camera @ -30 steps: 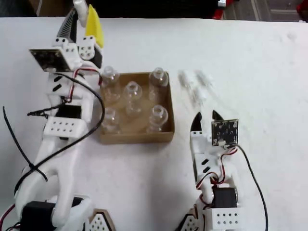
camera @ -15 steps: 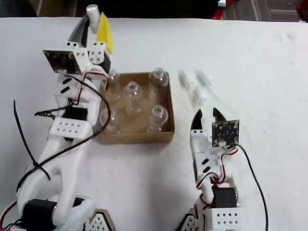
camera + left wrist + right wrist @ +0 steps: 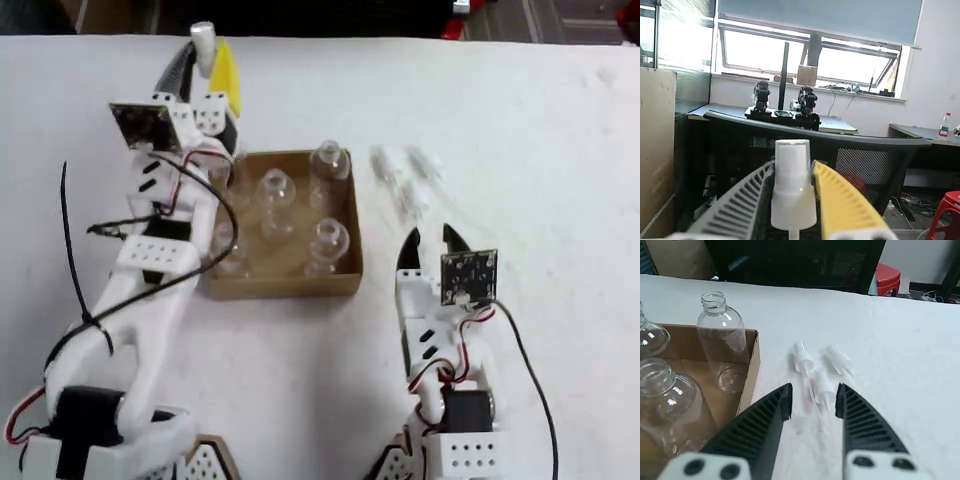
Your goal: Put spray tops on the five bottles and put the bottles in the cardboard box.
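At the left, a white spray top (image 3: 792, 185) is clamped between the fingers of the left gripper (image 3: 212, 50) and held up beyond the far left corner of the cardboard box (image 3: 285, 283). Clear uncapped bottles (image 3: 277, 190) are stood upright inside the box; those on its left side are partly hidden by the left arm. To the right, loose spray tops (image 3: 405, 180) are laid on the table (image 3: 540, 150), just ahead of the spread right gripper (image 3: 428, 240)

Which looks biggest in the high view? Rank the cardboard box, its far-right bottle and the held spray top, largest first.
1. cardboard box
2. far-right bottle
3. held spray top, which is partly hidden between the jaws and held up nearer the camera, so its apparent size is unsure.
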